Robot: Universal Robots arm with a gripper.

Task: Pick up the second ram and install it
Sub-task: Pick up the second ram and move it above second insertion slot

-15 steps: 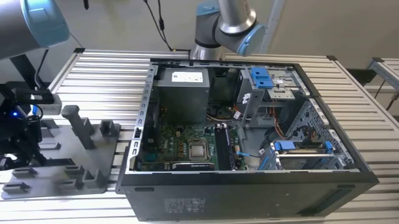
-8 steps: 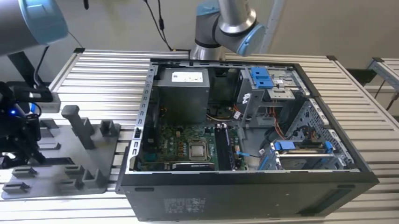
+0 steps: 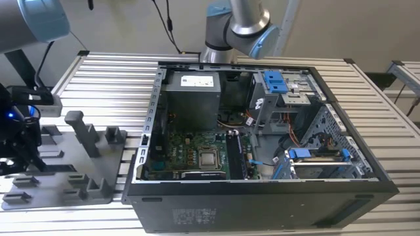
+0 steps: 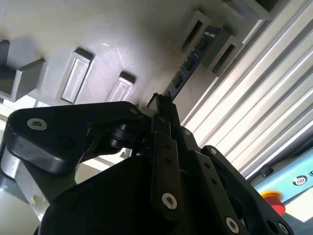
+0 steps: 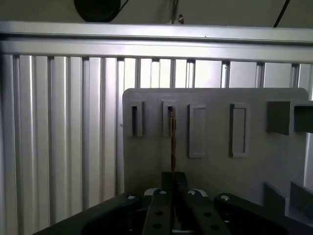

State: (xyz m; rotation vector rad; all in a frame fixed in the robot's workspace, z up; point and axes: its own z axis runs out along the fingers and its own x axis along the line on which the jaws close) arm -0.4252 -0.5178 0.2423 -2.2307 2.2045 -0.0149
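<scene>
Thin and dark blue, the second ram (image 4: 191,58) is standing on edge, stretching straight ahead from the gripper (image 4: 161,104), whose narrowly closed jaws are pinching its near end.

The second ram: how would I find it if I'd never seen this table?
Find the grey holder plate on the ribbed table, beside the open computer case. In the first wrist view, above its row of rectangular slots, the second ram stands on edge, one end in the gripper. Neighbouring slots are empty; the ram is a thin dark strip held clear of them.
</scene>
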